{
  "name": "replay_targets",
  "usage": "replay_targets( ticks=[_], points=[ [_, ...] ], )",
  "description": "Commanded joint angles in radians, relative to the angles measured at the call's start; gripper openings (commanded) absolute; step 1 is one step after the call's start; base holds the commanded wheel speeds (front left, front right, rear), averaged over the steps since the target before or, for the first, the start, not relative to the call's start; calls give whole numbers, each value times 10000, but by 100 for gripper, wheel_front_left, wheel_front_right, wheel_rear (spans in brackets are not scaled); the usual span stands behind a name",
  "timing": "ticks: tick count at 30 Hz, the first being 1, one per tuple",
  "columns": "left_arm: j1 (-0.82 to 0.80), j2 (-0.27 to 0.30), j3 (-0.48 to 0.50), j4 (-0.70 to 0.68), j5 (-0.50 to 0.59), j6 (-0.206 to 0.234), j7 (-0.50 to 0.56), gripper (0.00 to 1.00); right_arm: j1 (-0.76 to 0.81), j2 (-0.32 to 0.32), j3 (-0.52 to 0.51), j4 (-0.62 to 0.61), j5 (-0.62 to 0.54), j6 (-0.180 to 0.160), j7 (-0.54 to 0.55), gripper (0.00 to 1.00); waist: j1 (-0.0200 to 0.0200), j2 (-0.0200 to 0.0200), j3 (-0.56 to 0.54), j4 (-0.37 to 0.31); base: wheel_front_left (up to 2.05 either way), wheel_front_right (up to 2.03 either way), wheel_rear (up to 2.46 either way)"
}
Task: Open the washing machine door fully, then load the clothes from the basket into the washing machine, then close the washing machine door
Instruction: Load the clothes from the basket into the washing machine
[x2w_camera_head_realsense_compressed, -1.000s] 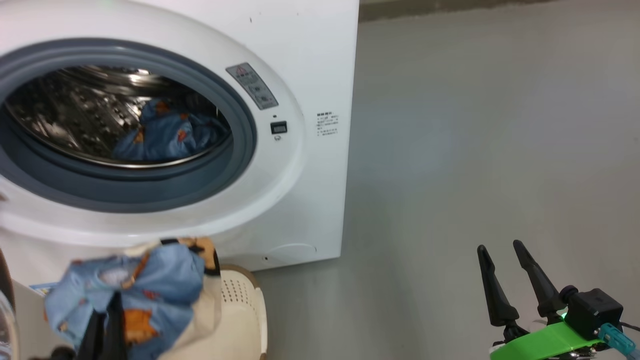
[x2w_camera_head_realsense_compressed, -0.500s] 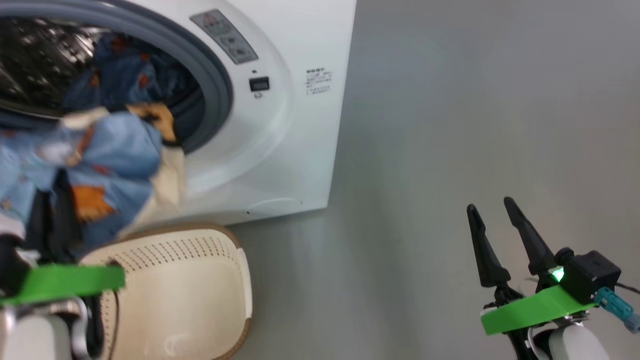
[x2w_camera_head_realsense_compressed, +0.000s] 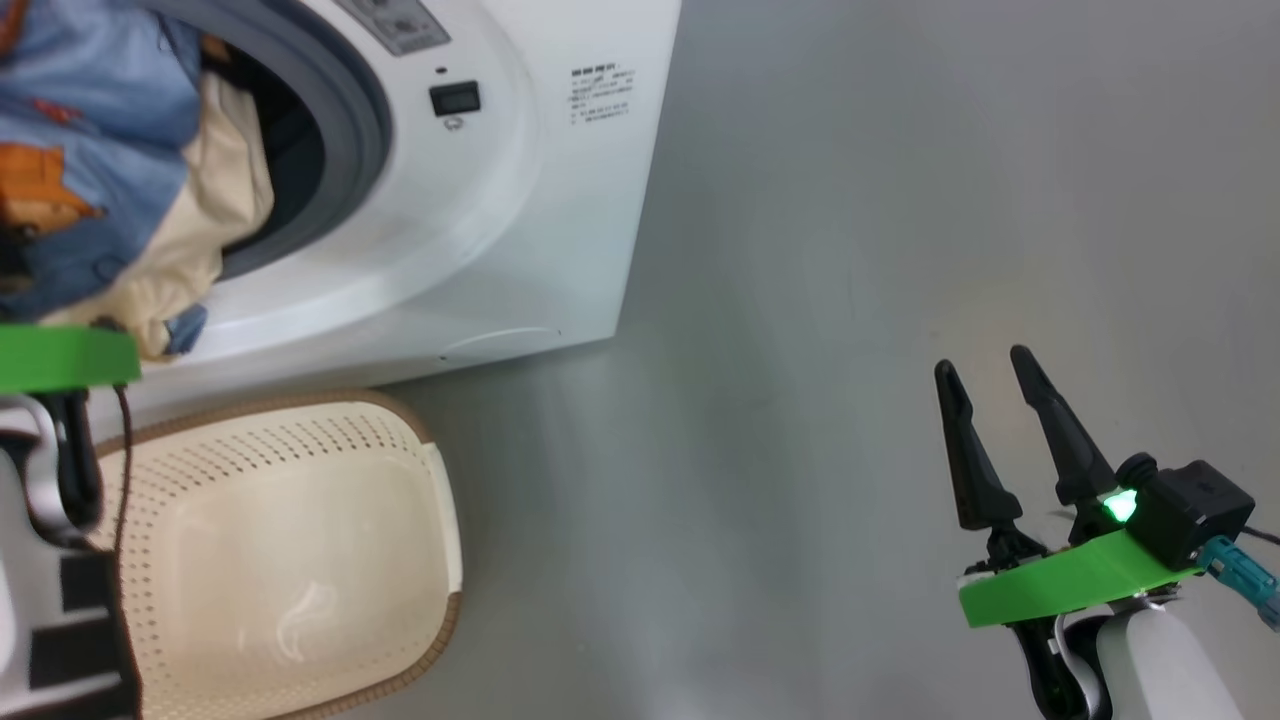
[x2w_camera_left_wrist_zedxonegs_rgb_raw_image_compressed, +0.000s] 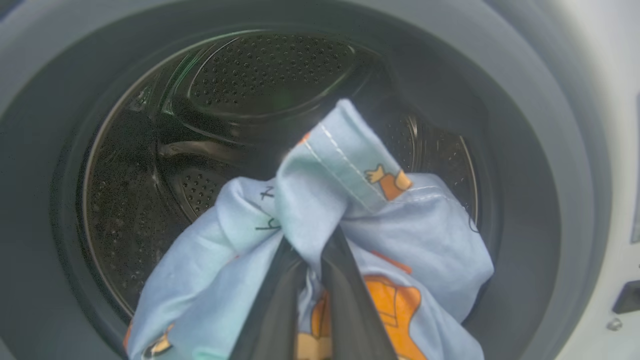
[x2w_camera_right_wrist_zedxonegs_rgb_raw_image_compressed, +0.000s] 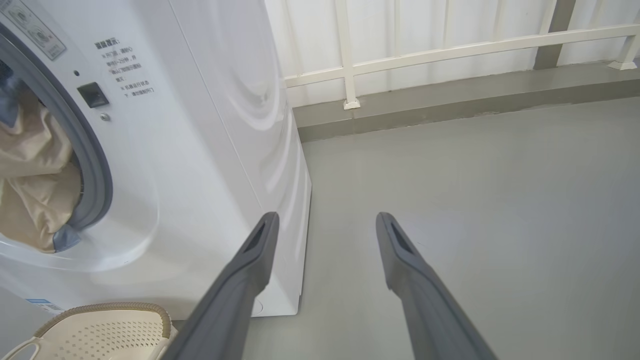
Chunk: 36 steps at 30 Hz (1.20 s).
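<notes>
Within left claw (x2w_camera_left_wrist_zedxonegs_rgb_raw_image_compressed: 311, 247), clothes (x2w_camera_left_wrist_zedxonegs_rgb_raw_image_compressed: 420, 225)

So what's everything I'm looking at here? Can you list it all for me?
washing machine: one, white, standing on the floor at the head view's upper left
drum: one, dark perforated steel, inside the machine
rubber ring: one, grey-blue, around the drum's mouth
clothes: one bundle, light blue with orange figures and a cream underside, at the drum's mouth
basket: one, cream with a brown rim, on the floor in front of the machine
floor: grey
railing: one, white, along the wall beyond the machine
left fingers: two, dark, shut on the clothes
right fingers: two, dark, spread open above the floor, holding nothing
</notes>
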Motion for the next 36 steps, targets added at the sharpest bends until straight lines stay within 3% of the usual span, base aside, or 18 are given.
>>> replay_targets(
  ticks=[1,9,16,24,31,36],
  points=[
    [-355,483,288,-92,167,-33,-53,0,-187,-30,258,-279,104,63,-48,100,-2,0,377,-181,0,0,0],
    [-1842,783,280,1449,200,-63,-53,0,-410,-18,275,-324,200,63,-48,100,-2,0,1296,-294,0,0,0],
    [-3845,1390,26,4156,-20,-272,-37,0,-665,35,406,-319,294,63,-48,100,-2,0,2134,-279,0,0,0],
    [-5742,1366,-290,5843,-414,-368,888,0,-813,95,457,-312,340,63,-48,100,-2,0,2656,-187,0,0,0],
    [-6999,1232,-488,6862,-414,-54,1361,0,-860,131,496,-311,364,63,-48,100,-2,0,2937,-155,0,0,0],
    [-7620,1424,-887,7225,31,248,613,0,-859,145,545,-296,387,63,-48,100,-2,0,3141,-184,0,0,0]
  ],
)
